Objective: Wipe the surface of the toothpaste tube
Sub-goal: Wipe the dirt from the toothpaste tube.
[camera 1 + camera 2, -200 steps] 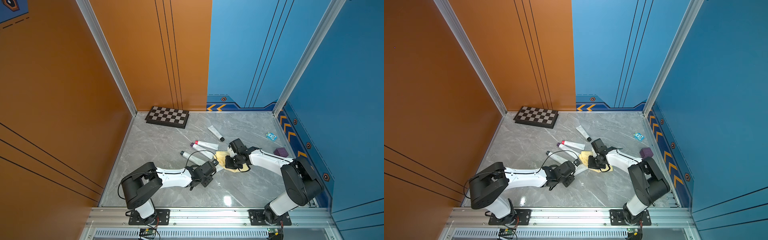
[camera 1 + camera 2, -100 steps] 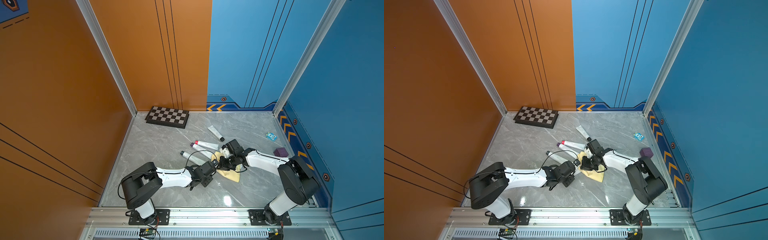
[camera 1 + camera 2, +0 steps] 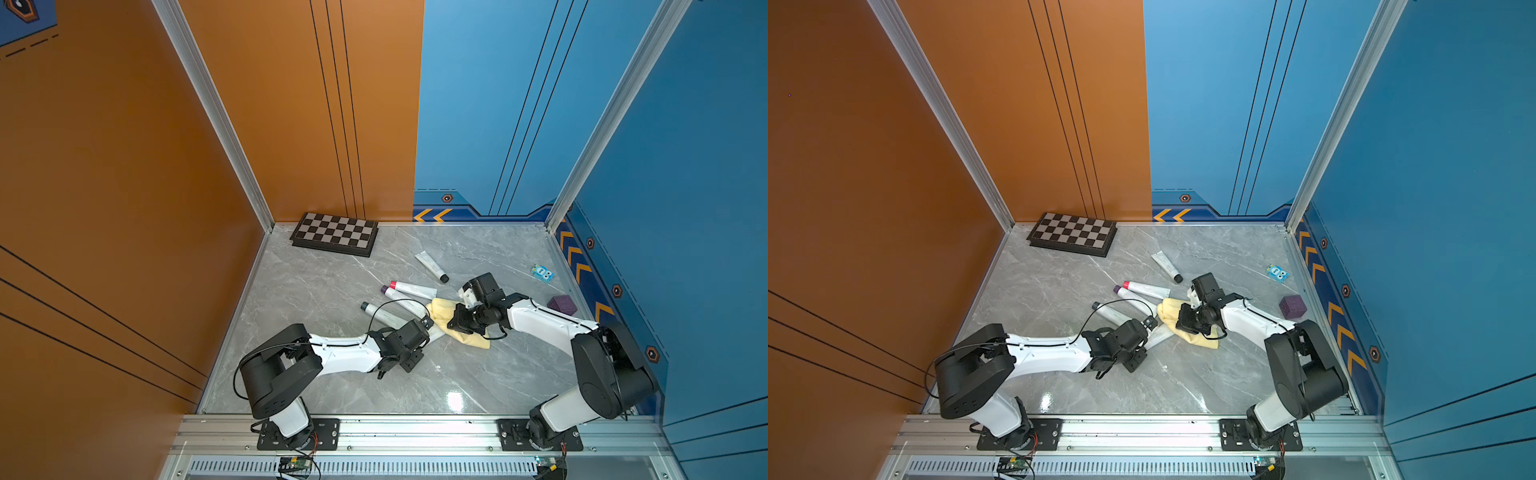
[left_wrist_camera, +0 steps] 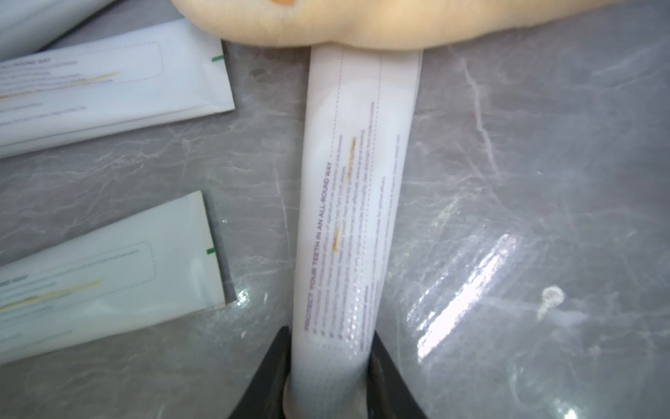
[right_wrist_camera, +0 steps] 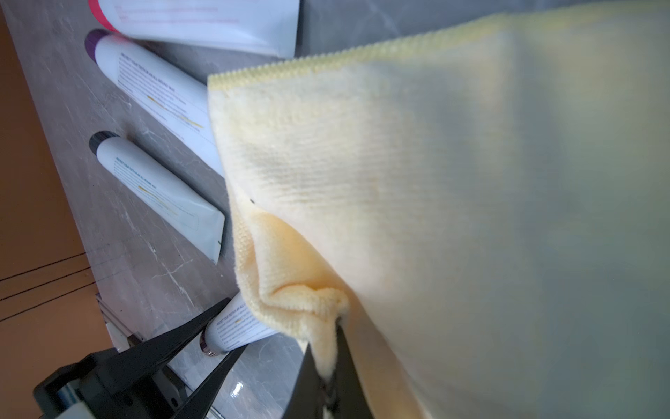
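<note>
Near centre of marble table, found toothpaste tube pinched at cap end by left gripper; read "PROTECT YOUR TEETH IN AN ALL-ROUND WAY" in purple. Noted yellow cloth over its flat end, 2 o'clock side, nipped in closed right gripper. Saw purple-capped tube at 11 o'clock.

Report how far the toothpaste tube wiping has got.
Done: the left gripper is shut on the toothpaste tube near its cap, and the right gripper is shut on the yellow cloth. In hand: the cloth lies over the tube's flat end, so wiping looks under way. Left: the printed stretch between cloth and left gripper is uncovered; whether it was wiped already, I cannot tell.
</note>
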Robot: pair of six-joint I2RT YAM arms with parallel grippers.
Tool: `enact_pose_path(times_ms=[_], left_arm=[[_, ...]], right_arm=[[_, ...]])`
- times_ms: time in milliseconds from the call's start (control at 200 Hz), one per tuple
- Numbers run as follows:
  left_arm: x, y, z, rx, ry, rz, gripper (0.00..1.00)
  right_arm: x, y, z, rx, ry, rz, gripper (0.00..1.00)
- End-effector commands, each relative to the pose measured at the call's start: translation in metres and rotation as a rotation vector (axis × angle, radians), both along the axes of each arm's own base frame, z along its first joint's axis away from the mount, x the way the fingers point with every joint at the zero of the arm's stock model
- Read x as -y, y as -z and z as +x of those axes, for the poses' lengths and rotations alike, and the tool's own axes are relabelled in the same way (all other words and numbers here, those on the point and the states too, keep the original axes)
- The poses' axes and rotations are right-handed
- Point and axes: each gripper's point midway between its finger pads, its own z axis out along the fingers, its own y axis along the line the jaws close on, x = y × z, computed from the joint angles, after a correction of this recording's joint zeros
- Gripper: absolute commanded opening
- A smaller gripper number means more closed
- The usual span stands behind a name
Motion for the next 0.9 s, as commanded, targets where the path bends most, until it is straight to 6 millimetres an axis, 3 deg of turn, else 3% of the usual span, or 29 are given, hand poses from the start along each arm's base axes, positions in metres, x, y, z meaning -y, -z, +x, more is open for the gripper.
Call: enact_pose_path(times_ms=[0, 205, 460, 606, 806, 891], left_arm=[[-0.035, 0.026, -0.024, -0.12, -0.018, 0.1, 0.16], [-0.036, 0.027, -0.042, -0.198, 0.015, 0.116, 0.19], [-0.031, 0.025, -0.061, -0.252, 0.061, 0.127, 0.22], [-0.03, 0.025, -0.072, -0.283, 0.074, 0.133, 0.25], [-0.03, 0.017, -0.079, -0.296, 0.082, 0.126, 0.38], [-0.029, 0.011, -0.079, -0.287, 0.08, 0.115, 0.54]], right_arm=[[0.022, -0.007, -0.008, -0.001, 0.023, -0.072, 0.0], [0.032, -0.04, 0.003, 0.059, 0.074, -0.019, 0.0], [0.078, -0.104, 0.03, 0.203, 0.239, 0.017, 0.0], [0.097, -0.125, 0.036, 0.246, 0.303, 0.029, 0.0], [0.118, -0.143, 0.045, 0.285, 0.362, 0.025, 0.0], [0.124, -0.148, 0.048, 0.295, 0.378, 0.023, 0.0]])
